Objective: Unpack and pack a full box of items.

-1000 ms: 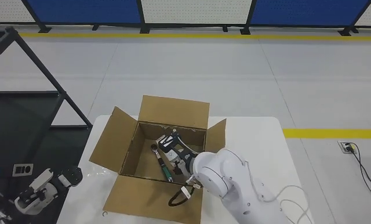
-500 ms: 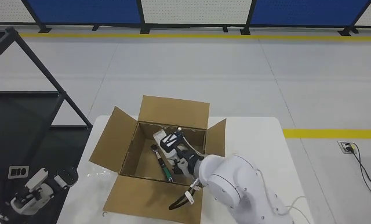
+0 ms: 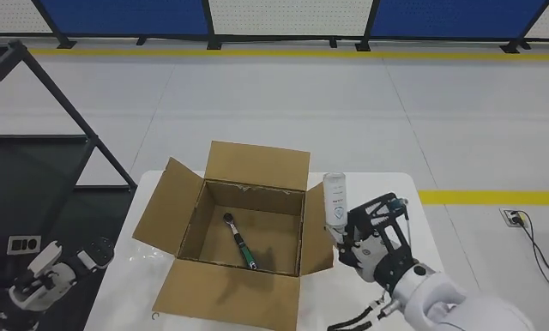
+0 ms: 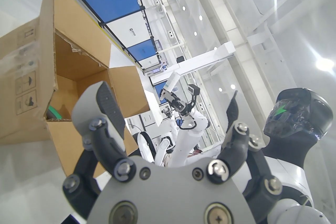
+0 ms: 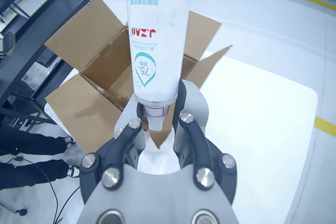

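Top view: right gripper [image 3: 343, 235] clamped on bottle [image 3: 334, 196] beside box [image 3: 256, 165]; unpacking, seemingly; next move needs bare table [image 3: 382, 187].

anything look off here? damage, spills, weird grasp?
The right gripper pinches the bottle only at its narrow cap end, the body sticking out unsupported; it might pivot. The box has a ragged inner edge along its far wall. No spill seen.

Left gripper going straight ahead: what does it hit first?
Probably nothing close: the left gripper aims past the box, roughly at the right gripper holding the bottle; depth unclear.
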